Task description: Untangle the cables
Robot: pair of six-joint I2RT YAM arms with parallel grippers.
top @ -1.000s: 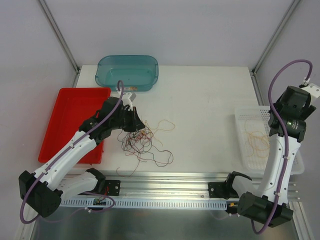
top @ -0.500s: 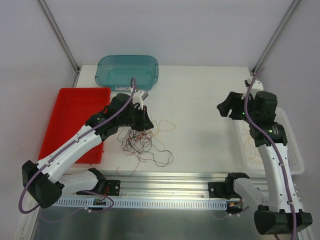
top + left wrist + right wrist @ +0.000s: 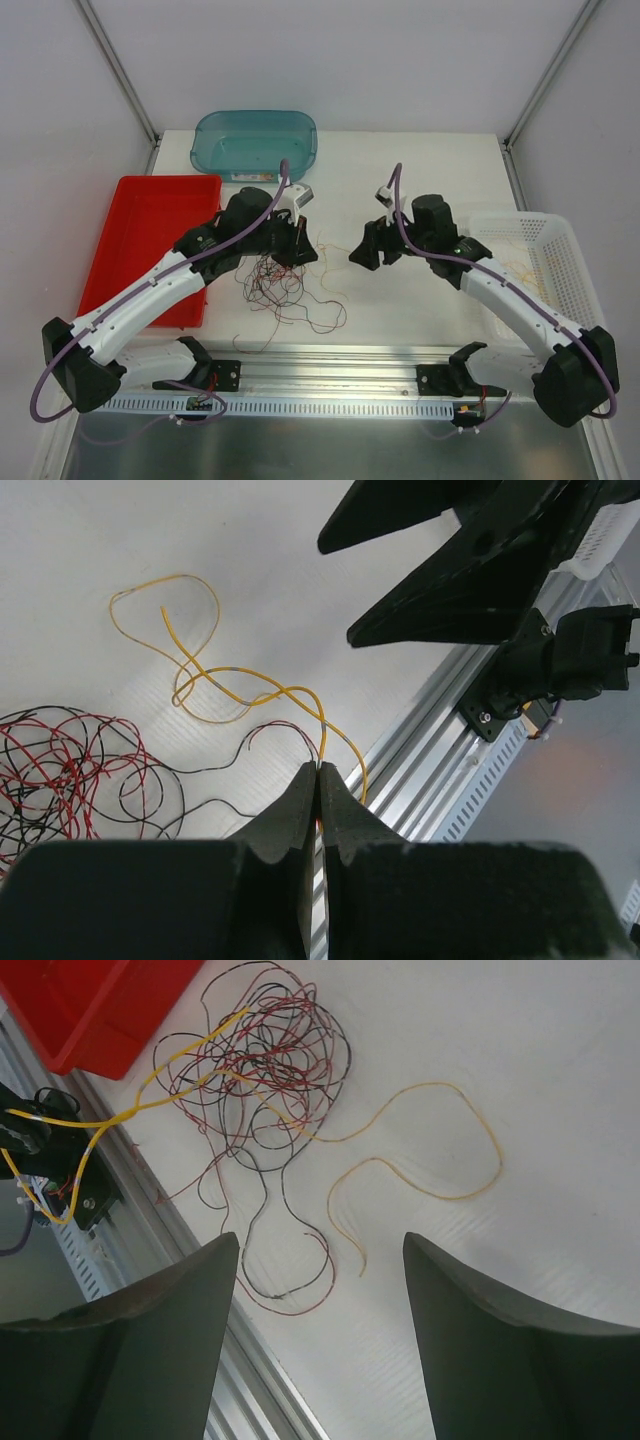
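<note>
right claw [image 3: 365,255] of mine is at the middle of the white table [image 3: 430,170] now, jaws spread wide with nothing between them. a second ago it was way over the white plastic mesh basket [image 3: 560,235] on my right, and it's swung across since. there's a thin orange loop [image 3: 522,265] lying in that basket, so my guess is one strand is already sorted and this claw is coming back for the next.

left claw [image 3: 318,772] is pinched shut on a thin yellow-orange cable [image 3: 250,675]. it drifted a bit toward the right claw over that same second, drawing the strand out of the pile. the main tangle of thin red and dark cables [image 3: 275,285] sits on the table just beside the left claw, near the red plastic tray [image 3: 140,230].

so: strand held out, empty claw nearly facing it. a pull-apart looks like the next thing to me.
</note>
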